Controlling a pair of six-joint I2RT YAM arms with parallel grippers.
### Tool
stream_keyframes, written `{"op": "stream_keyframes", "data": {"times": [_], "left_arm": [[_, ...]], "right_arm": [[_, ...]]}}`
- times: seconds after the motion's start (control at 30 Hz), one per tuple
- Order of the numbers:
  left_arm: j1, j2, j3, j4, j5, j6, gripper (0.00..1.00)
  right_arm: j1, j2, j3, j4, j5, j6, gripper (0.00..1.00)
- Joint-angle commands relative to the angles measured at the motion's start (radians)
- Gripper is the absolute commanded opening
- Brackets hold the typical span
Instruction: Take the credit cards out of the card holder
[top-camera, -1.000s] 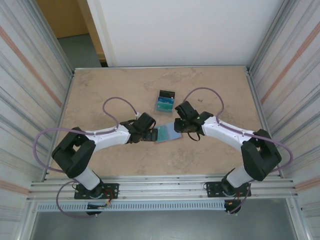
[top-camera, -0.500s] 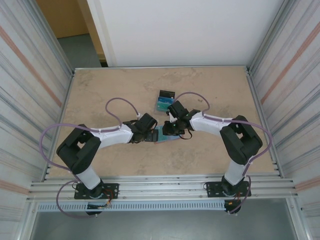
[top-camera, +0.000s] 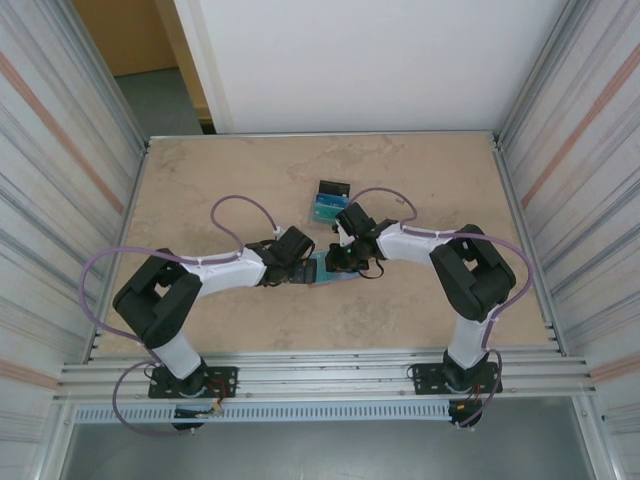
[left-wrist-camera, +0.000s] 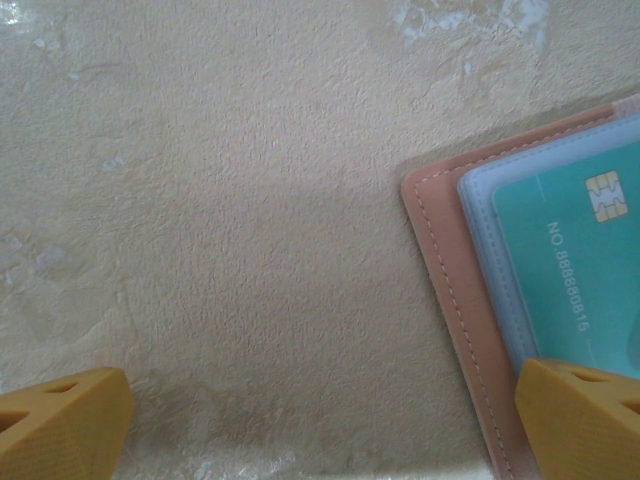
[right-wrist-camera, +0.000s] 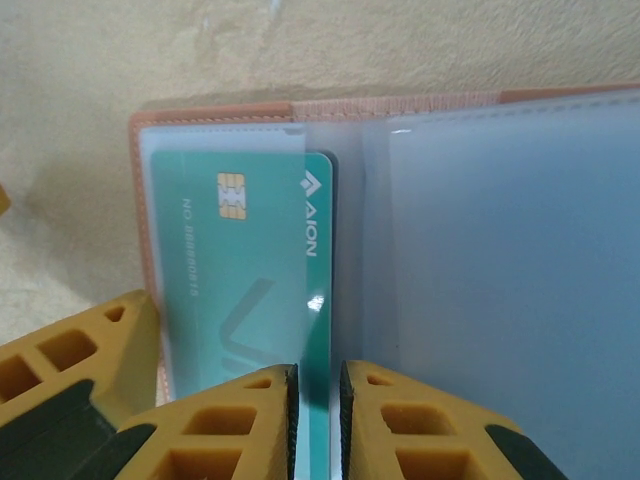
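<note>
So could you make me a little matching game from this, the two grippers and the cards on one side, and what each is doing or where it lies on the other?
Things:
1. left gripper
2. right gripper
3. teal card
4. other cards

States or places:
a. lying in a clear box on the table, beyond the card holder
b. wide open, at the card holder's corner
c. nearly shut on a card's edge
d. sitting in a clear pocket of the open card holder

Pairs: 1-b, 2-c, 3-d, 4-a
</note>
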Motion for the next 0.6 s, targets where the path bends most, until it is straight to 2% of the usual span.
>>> {"op": "stream_keyframes", "data": {"times": [0.0, 0.23, 0.57], "left_arm": [[-0.002, 0.005, 0.016, -0.022, -0.016, 0.006, 0.99], [-0.002, 0.017, 0.019, -0.033, -0.018, 0.004, 0.99], [-0.002, 0.049, 0.041, -0.084, -0.028, -0.004, 0.99]], "right_arm": [[-0.006, 0.022, 0.026, 0.003, -0.020, -0.021, 0.20], [-0.021, 0.022, 0.008, 0.043, -0.087, -0.005, 0.19], [-0.088, 0.026, -0.075, 0.239, -0.295, 0.077, 0.19]]}}
